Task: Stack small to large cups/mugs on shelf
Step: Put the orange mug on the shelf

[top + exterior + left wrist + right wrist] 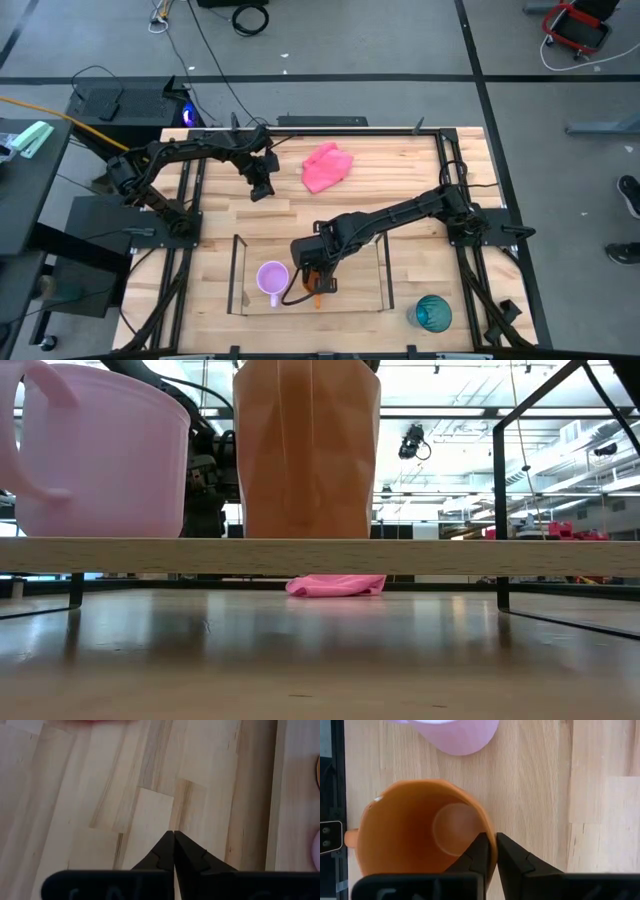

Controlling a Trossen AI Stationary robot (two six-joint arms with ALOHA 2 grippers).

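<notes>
The orange mug (pixel 415 835) stands upright on the shelf's wood base (pixel 450 556), right beside the lilac mug (pixel 100 450), which stands on its own base there too. My right gripper (pixel 492 837) hangs over the orange mug (pixel 318 290) and is shut on it. The lilac mug (pixel 272 278) sits in the shelf's left half. The teal cup (pixel 433 313) stands on the table to the right of the shelf's dark end frame. My left gripper (pixel 260 186) is shut above bare tabletop, beyond the shelf's far left corner. My right gripper pinches the orange mug's rim (pixel 490 865) on the side opposite the handle (pixel 350 837), one finger inside the mug and one outside. The fingers come from above, pointing down. In the low view the mug (pixel 305 450) is upright with its bottom down on the shelf board.
A pink cloth (pixel 327 165) lies crumpled near the table's far edge, between the two arms. The shelf's thin dark frames stand at its left and right ends. Bare wood shows in the shelf's right half (pixel 360 285).
</notes>
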